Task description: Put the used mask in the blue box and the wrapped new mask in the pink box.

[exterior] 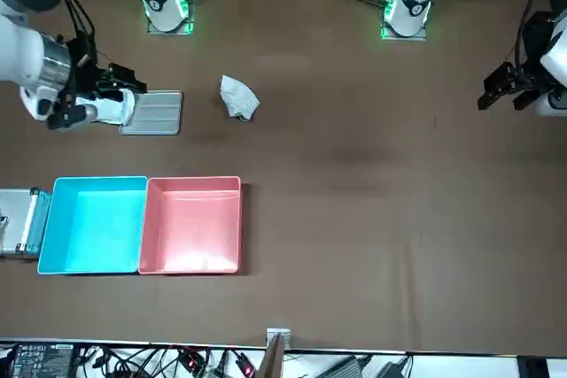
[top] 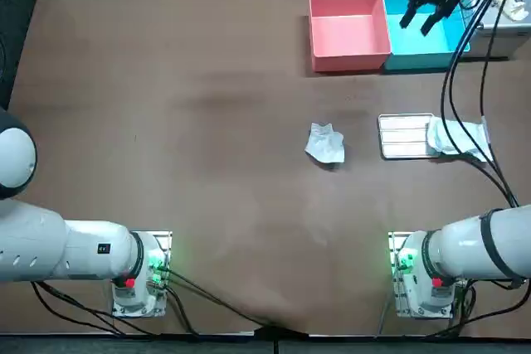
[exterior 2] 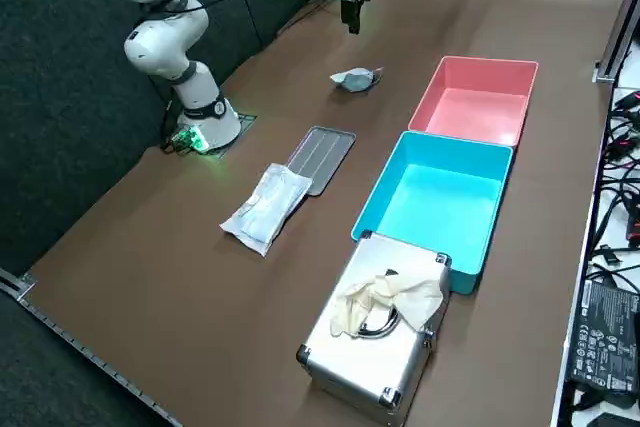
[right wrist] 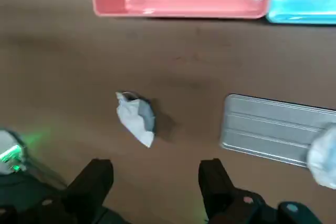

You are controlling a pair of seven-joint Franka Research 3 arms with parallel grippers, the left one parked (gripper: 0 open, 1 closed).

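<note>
The right tool (right wrist: 156,167), fingers apart and empty, hangs high over the bench (top: 166,122). By the look, neither step is done: the used mask (top: 325,143) lies mid-bench, the wrapped new mask (top: 458,137) by its right edge. The blue box (top: 419,61) and pink box (top: 348,62) at the far edge are empty.

Beneath the black right gripper (right wrist: 155,169), the brown table (right wrist: 63,51) bears a white-grey used mask (right wrist: 136,120), a ribbed silver tray (right wrist: 265,129) and, beyond, a pink box (right wrist: 178,10) and a blue box (right wrist: 304,4).

Crumpled white used mask (top: 325,143) lies on the tabletop (top: 207,163); wrapped new mask (top: 458,137) lies flat, to its right. Pink box (top: 348,62) and blue box (top: 419,60) stand touching, open-topped.
</note>
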